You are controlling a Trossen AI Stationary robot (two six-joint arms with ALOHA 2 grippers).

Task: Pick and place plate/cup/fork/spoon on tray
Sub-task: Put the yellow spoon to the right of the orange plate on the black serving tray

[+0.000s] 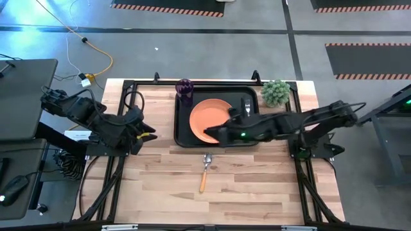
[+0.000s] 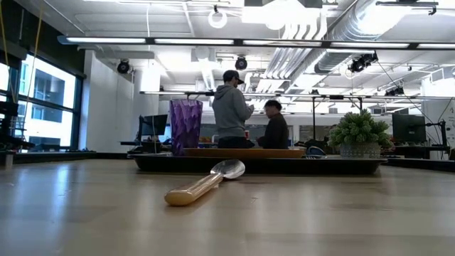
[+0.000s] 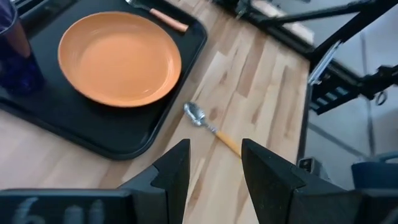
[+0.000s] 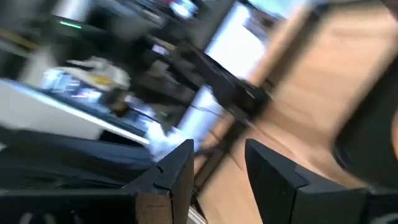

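The right gripper [image 1: 215, 135] hangs over the near left part of the tray [image 1: 182, 138], its fingers [image 4: 177, 165] parted with nothing between them; the plate [image 1: 209, 119] lies right under and just beyond it, flat on the tray. Farther out from it, the cup [image 1: 185, 90] stands upright in the tray's far left corner, and the fork [image 1: 247, 106] lies on the tray past the plate's other side. The spoon [image 1: 205, 170] is the one piece not yet placed: it rests on the bare table [image 1: 257, 186], just off the tray's near rim and nearer the camera side than this gripper. The left gripper [image 1: 142, 136] waits at the table's left edge, fingers [image 3: 177, 168] apart and empty. The spoon step seems to be in hand; the next move calls for coming down over the slim orange handle and closing on it.
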